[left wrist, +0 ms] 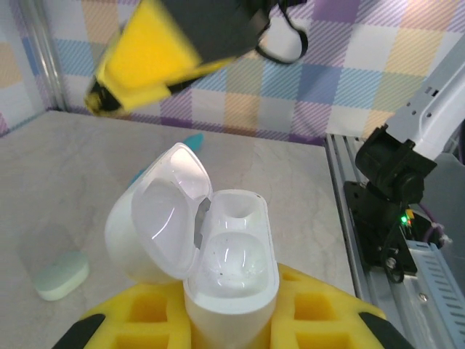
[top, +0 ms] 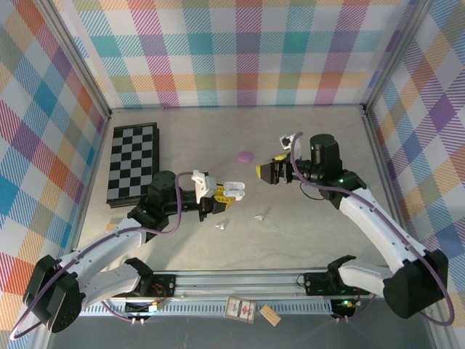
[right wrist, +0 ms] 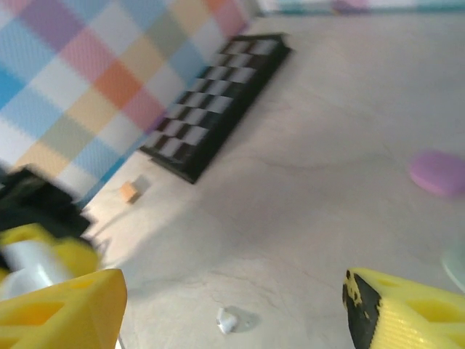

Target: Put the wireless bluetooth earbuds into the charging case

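Presently, two of the earbuds lie loose on the worktop, one just right of centre and the other a little nearer the arm bases and further left, both apart from each other. The right wrist view shows one small whitish piece on the bare surface between its own fingers.

The charging case is off the worktop, clamped at its base by the left end effector, whose yellow fingers press against both sides of it. From the left wrist the case stands upright with its lid swung open to the left and a glossy hollow showing in the body; whether anything sits in it I cannot tell.

The right end effector hovers just beyond the case, jaws spread wide with nothing between them.

A purple disc rests further back, a chessboard lies at the left, and a pale mint oval sits on the surface beside the case. A teal object peeks out behind the lid.
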You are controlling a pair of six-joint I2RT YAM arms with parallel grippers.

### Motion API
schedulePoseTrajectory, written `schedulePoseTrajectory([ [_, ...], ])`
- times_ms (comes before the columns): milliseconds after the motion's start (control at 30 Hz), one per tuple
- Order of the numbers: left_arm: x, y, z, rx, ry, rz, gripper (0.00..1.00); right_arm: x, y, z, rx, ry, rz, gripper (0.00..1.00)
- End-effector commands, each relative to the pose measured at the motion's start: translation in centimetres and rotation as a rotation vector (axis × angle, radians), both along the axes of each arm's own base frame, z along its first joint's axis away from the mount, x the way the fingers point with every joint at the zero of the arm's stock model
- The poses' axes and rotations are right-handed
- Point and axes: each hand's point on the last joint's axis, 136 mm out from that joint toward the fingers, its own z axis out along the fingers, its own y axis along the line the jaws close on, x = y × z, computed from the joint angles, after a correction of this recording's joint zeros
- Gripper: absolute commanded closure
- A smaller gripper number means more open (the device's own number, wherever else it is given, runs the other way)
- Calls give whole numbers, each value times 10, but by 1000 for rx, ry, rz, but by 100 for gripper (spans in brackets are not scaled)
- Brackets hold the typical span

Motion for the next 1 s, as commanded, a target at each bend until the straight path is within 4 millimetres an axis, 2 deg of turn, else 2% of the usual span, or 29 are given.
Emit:
schedulePoseTrajectory([
  [0, -2, 2, 28, -99, -103, 15, 82, 10, -25, -69, -80, 291, -215, 24],
  [133, -1, 3, 28, -105, -108, 24, 82, -8, -27, -120, -88, 582, -283, 27],
  [233, -1, 2, 29, -109, -113, 19, 82, -20, -19, -143, -26, 729, -299, 31],
  [400, 0, -1, 27, -104, -103, 4, 82, -35, -11, -174, -6, 841, -341, 36],
  [700, 0, -3, 27, -102, -100, -7, 82, -50, 12, -205, -39, 926, -322, 39],
  [967, -2, -1, 26, -90, -96, -6, 82, -52, 15, -219, -65, 955, -336, 41],
])
